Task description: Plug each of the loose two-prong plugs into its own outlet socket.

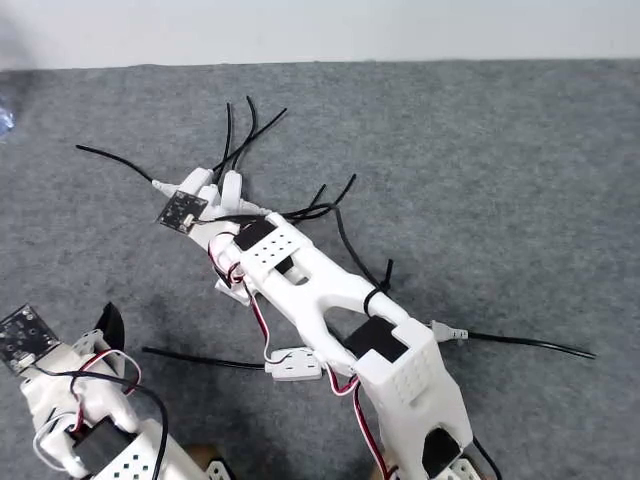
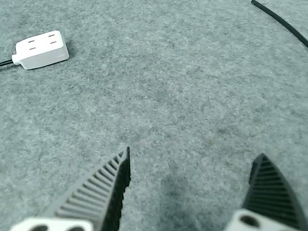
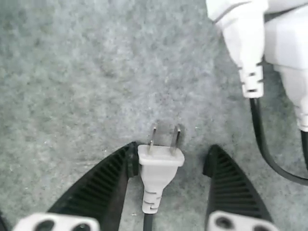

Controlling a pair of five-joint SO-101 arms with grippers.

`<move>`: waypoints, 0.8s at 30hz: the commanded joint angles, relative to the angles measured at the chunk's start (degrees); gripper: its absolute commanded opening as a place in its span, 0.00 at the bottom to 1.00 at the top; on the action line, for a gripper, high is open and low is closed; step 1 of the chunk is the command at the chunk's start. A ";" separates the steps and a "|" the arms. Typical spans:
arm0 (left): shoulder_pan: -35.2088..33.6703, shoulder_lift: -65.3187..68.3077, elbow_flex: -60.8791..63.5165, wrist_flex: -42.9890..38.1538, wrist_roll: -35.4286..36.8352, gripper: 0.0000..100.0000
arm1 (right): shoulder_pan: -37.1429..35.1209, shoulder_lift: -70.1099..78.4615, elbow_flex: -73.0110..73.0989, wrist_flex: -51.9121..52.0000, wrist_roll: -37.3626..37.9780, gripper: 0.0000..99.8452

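Two white plugs (image 3: 243, 38) lie near the loose plug (image 3: 160, 161).

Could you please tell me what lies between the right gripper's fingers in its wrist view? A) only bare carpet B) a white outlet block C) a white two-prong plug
C: a white two-prong plug lies on the carpet inside the open right gripper, with its prongs pointing away from the wrist.
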 commanded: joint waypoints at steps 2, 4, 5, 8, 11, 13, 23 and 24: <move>0.44 -0.26 -0.40 0.26 -0.35 0.37 | 0.92 -0.57 -3.16 -0.66 -0.79 0.13; 0.44 -0.26 -0.40 0.26 -0.35 0.37 | 0.40 -0.57 -3.08 -0.57 -1.05 0.09; 0.44 -0.26 -0.40 0.26 -0.35 0.37 | 0.31 -0.57 -3.08 -0.57 -1.49 0.06; 0.44 -0.26 -0.40 0.26 -0.35 0.37 | 0.13 -0.57 -3.08 -0.66 -1.67 0.02; 0.44 -0.26 -0.40 0.26 -0.35 0.37 | 0.13 -0.57 -3.08 -0.48 -1.41 0.01; 0.62 -0.26 -0.40 0.26 -0.35 0.37 | 0.04 -1.10 -3.08 0.57 0.44 0.01; 27.78 -0.53 -0.40 -0.18 -0.09 0.37 | -1.63 -20.62 -3.08 20.88 18.90 0.01; 32.00 -0.53 -0.40 -1.32 0.00 0.37 | -1.80 -23.60 -3.08 22.81 19.43 0.01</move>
